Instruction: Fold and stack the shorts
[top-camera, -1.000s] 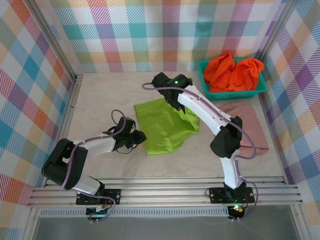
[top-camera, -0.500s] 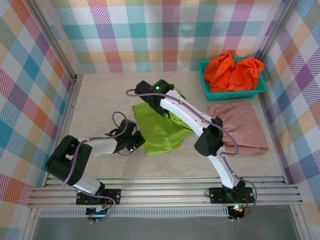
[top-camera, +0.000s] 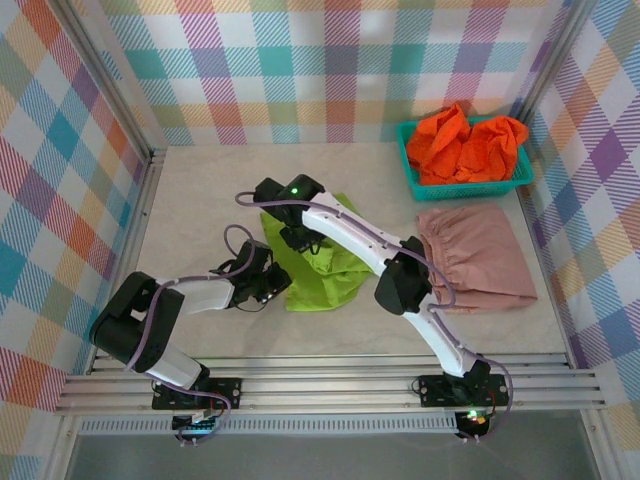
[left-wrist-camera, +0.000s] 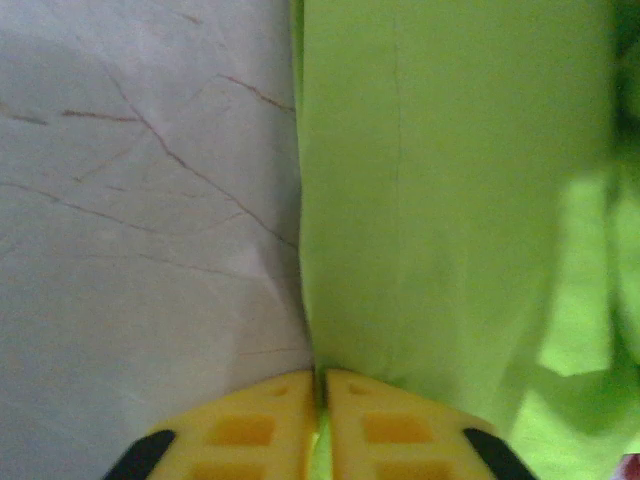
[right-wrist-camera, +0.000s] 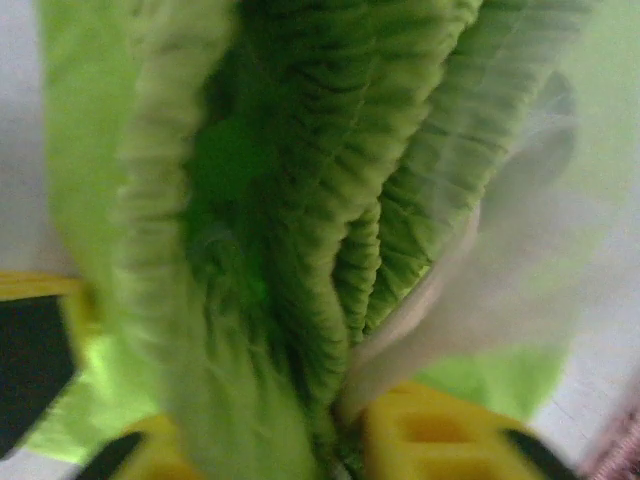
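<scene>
**Lime pair mid-fold; pink laid flat, orange not yet started**

Top view, table (top-camera: 200, 190) read as a clock face, arm bases at 6.

- Lime green shorts (top-camera: 325, 275) lie near the centre, a touch toward 9, bunched and doubled over themselves.
- Dusty pink shorts (top-camera: 480, 255) lie flat at 3, well apart from the lime pair.
- Bright orange shorts (top-camera: 465, 140) are crumpled in the teal basket (top-camera: 470, 188) at about 1.

Right gripper (top-camera: 298, 238) hangs over the 11 o'clock corner of the lime pair. In its wrist view, the right gripper (right-wrist-camera: 290, 430) has the gathered waistband heaped between its yellow fingers. The view is blurred, so I cannot tell whether it is clamped or letting go.

Left gripper (top-camera: 272, 285) sits at the 9 o'clock edge of the lime cloth. In its wrist view, the left gripper (left-wrist-camera: 321, 378) has its pads drawn nearly together with the hem running into the slit. This reads as a pinch on the lime pair.

Judgement: the lime pair is being folded in half, waistband carried across toward 9.

Next move calls for:
- setting the waistband down square on the layer beneath
- freeing both claws without dragging cloth
- moving the folded pair onto the pink one at 3

The orange pair remains to do.
</scene>
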